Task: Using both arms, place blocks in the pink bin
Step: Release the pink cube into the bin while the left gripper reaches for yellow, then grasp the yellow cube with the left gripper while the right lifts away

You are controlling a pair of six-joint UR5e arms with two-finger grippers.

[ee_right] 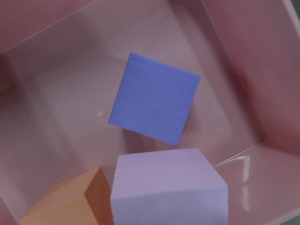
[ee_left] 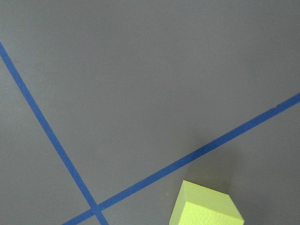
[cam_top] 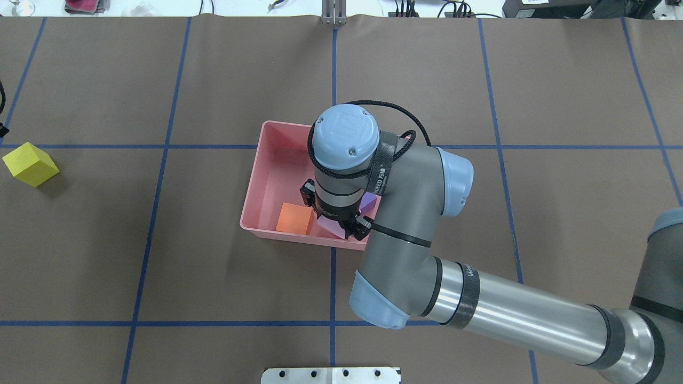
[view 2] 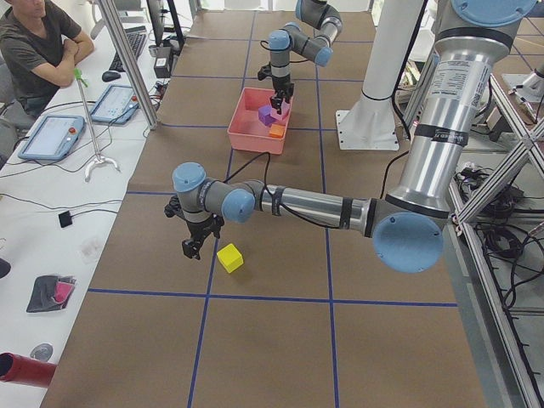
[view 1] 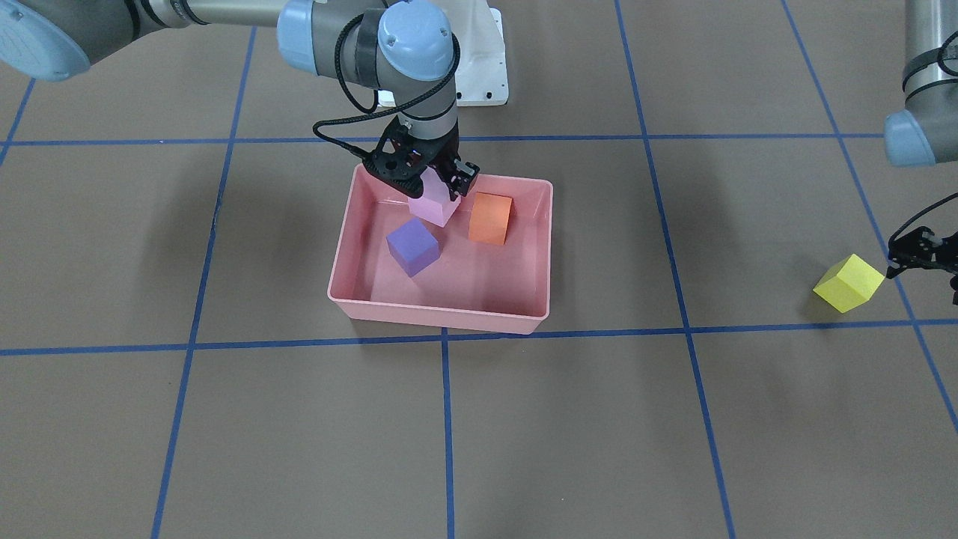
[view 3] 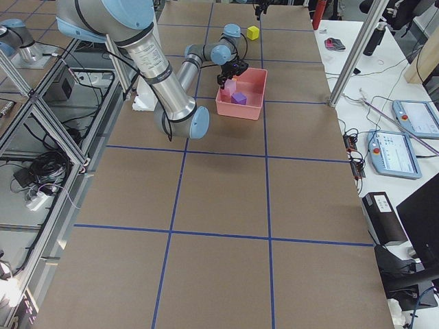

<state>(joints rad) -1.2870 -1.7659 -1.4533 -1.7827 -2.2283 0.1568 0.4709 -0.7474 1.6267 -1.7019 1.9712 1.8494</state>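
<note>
My right gripper (view 1: 432, 180) reaches down into the pink bin (view 1: 441, 316), at the wall on the robot's side. Its fingers are opening around the upper sides of the light pink block (view 1: 435, 203). That block hangs tilted, with the purple block (view 1: 412, 247) just in front of it on the bin floor. The orange block (view 1: 490, 218) sits just beside it, along the same wall.

The yellow block (view 1: 849, 282) lies on the table, well apart from the bin. My left gripper (view 2: 194, 246) hangs just beside it, not around it. Those fingers are wide open. The left wrist camera catches only a corner of the block at its lower edge.

The table (view 1: 673, 449) is covered in brown paper marked into squares by blue tape lines (view 1: 446, 434). Along the far side runs a white bench with tablets (view 2: 53, 136) and cables. A seated operator (view 2: 38, 47) is there, arms folded.
</note>
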